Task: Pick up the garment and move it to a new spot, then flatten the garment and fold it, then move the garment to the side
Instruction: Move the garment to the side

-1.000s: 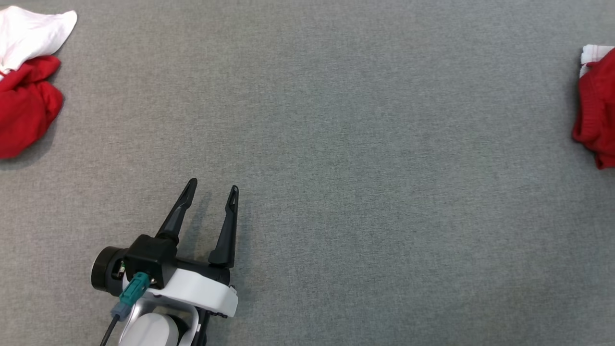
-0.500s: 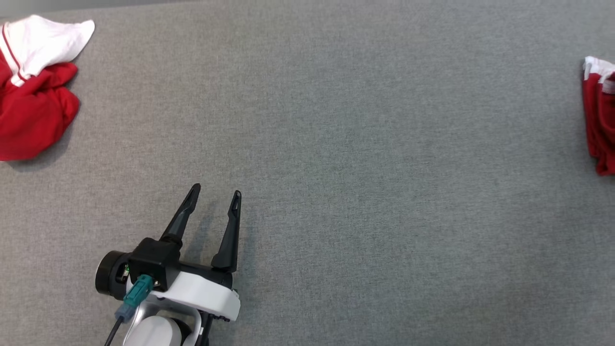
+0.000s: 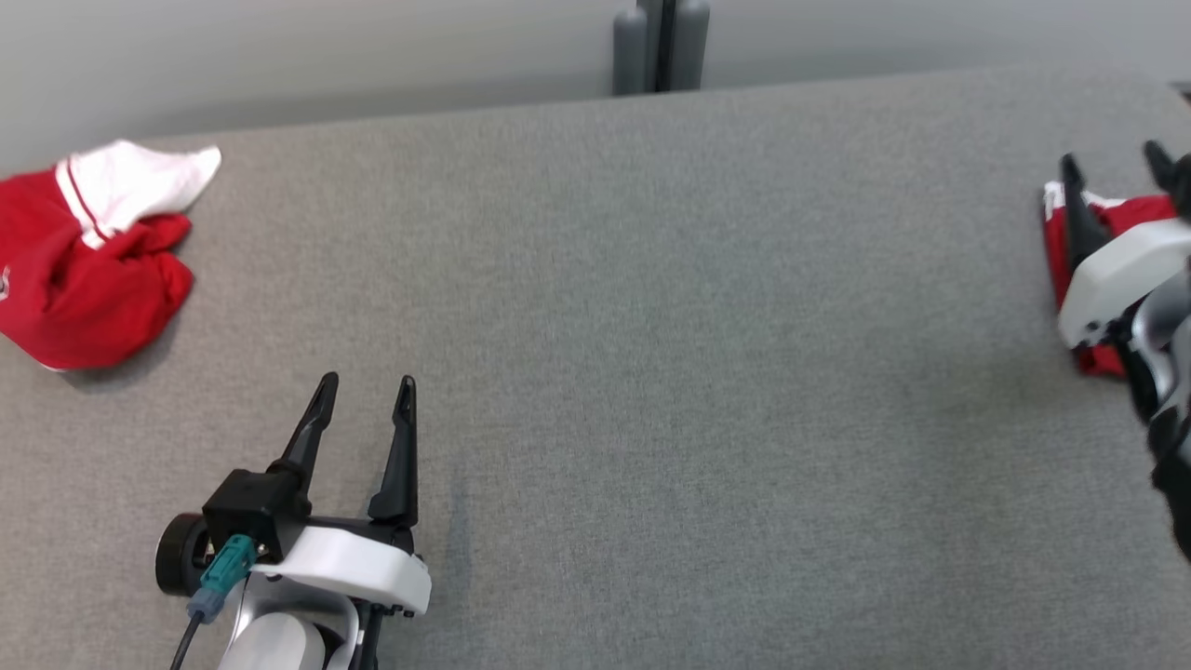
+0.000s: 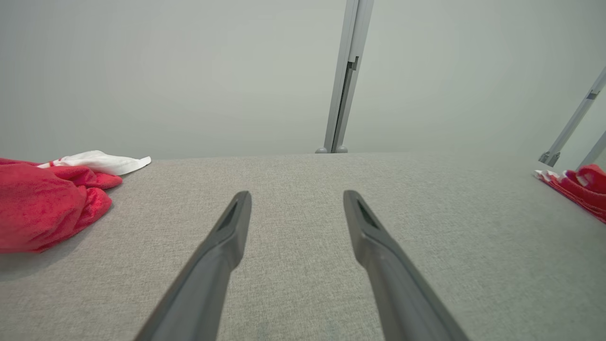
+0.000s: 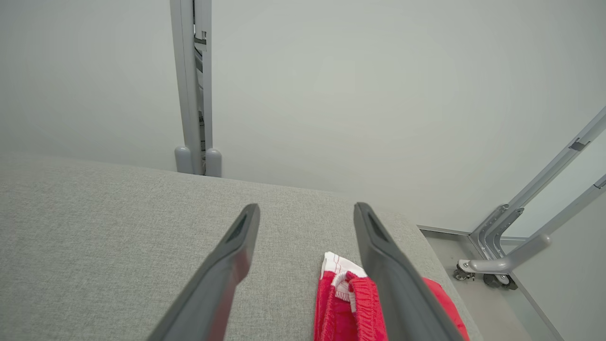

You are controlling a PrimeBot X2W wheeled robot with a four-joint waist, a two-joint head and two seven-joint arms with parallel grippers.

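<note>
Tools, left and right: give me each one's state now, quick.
Left tool: open, holding nothing.
Right tool: open, holding nothing, poised over the red garment.

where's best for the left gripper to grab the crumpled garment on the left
Probably the bulging red fold on the garment's edge nearest the open left gripper, coming down from above: it stands proud of the table, while the white part lies flatter.

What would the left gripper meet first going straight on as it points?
Probably nothing: the left gripper points across bare table toward its far edge; the crumpled red garment lies aside.
</note>
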